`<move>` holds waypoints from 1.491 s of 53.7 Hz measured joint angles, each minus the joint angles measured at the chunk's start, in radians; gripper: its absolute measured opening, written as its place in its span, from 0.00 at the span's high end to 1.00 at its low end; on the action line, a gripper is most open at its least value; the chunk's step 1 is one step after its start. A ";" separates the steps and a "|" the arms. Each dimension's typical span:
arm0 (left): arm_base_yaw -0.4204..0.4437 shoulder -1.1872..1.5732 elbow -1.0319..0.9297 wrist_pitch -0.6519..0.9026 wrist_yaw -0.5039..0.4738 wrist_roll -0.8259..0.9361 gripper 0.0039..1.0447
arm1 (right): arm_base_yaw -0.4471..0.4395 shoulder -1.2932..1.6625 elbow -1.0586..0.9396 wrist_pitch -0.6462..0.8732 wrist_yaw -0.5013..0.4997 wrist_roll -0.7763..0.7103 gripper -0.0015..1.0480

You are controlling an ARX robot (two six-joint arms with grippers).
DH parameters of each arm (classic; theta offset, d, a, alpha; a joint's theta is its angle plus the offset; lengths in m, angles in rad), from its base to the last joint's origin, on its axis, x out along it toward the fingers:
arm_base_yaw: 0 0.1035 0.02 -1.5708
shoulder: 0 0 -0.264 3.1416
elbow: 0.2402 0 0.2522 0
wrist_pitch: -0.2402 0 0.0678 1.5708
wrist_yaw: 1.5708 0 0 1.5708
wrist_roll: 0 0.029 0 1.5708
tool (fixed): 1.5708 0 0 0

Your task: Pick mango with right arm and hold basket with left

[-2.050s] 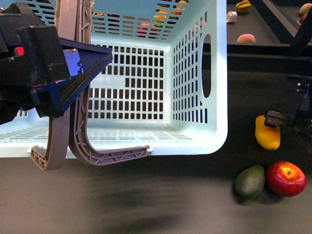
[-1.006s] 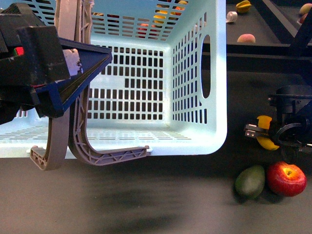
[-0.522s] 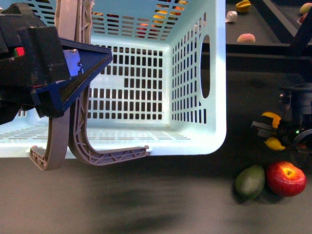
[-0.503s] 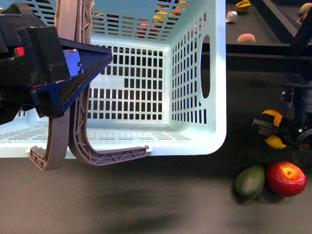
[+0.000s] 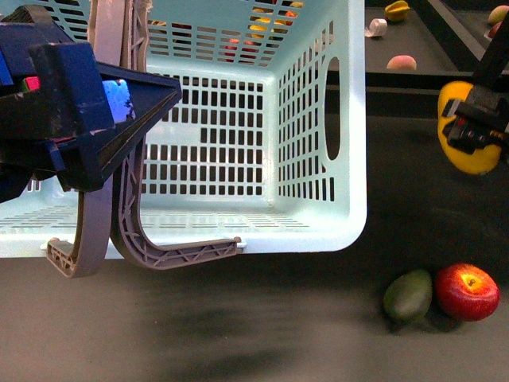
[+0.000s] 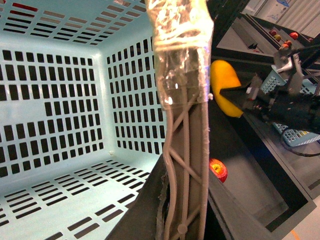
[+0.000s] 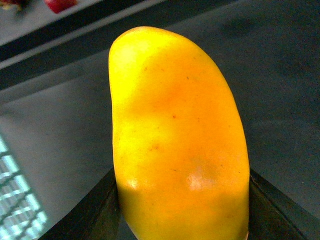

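Now past the pick: holding the mango (image 5: 469, 161) clenched in the right gripper (image 5: 475, 127), off the table, basket (image 5: 350, 119) wall near its inboard side. Clamping the handle (image 5: 127, 208) in the left gripper (image 5: 111, 111). Next, probably carry over the rim, then release.

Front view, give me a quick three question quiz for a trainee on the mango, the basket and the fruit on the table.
1. True or false: the mango lies on the table.
2. Which sits beside the red apple: A banana, B dark green fruit, C lemon?
3. Fill in: the left gripper clamps the basket's grey ____.
Key: 1 false, the right gripper holds it above the table; 2 B; 3 handle.
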 joint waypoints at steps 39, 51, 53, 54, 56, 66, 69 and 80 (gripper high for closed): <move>0.000 0.000 0.000 0.000 0.000 -0.001 0.89 | 0.396 -0.330 0.051 -0.189 0.021 -0.011 0.44; 0.000 0.000 0.000 0.000 0.000 -0.001 0.89 | 0.420 -0.214 0.107 -0.184 0.074 0.015 0.44; 0.000 0.000 0.000 0.000 0.000 0.000 0.89 | 0.424 -0.207 0.110 -0.182 0.074 0.016 0.42; 0.000 0.000 0.000 0.000 0.000 0.000 0.89 | 0.426 -0.204 0.111 -0.181 0.074 0.017 0.40; 0.000 0.000 0.000 0.000 0.000 0.001 0.89 | 0.430 -0.201 0.111 -0.176 0.082 0.019 0.34; 0.000 0.000 0.000 0.000 0.000 0.000 0.89 | 0.444 -0.225 0.107 -0.146 0.123 0.024 0.11; 0.000 0.000 0.000 0.000 0.001 0.000 0.89 | 0.444 -0.260 0.092 -0.139 0.138 0.032 0.06; 0.001 0.005 -0.008 0.000 -0.005 -0.005 0.89 | 0.419 -0.473 -0.025 -0.166 0.274 0.041 0.08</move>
